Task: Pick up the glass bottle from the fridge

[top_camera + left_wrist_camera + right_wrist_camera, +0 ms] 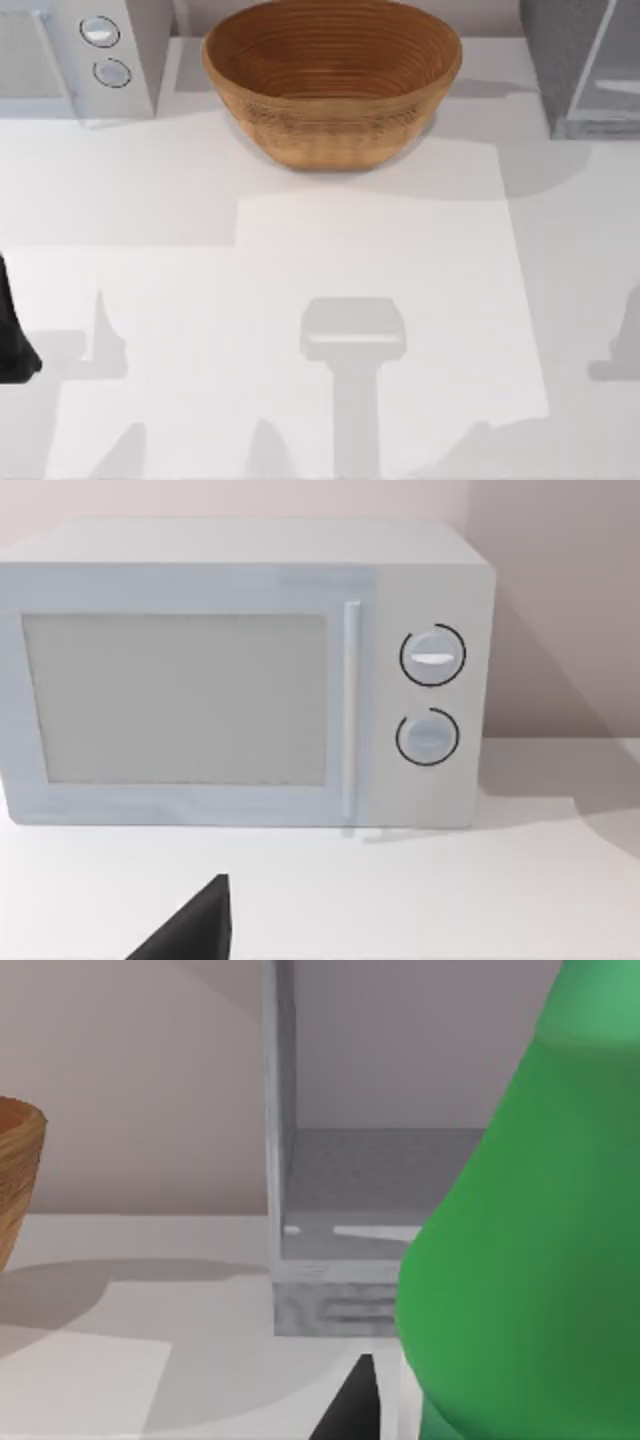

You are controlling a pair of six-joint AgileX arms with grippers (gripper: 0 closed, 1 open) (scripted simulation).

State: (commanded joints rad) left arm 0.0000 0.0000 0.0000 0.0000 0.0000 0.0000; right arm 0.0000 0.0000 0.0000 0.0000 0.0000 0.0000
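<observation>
Right arm: working at the fridge [585,70], worktop's [330,300] far right | glass bottle [530,1260] looming against my wrist camera, fridge cavity just behind, likely lifting it clear | jaws: cannot tell | left arm: idling facing microwave [240,680].
</observation>
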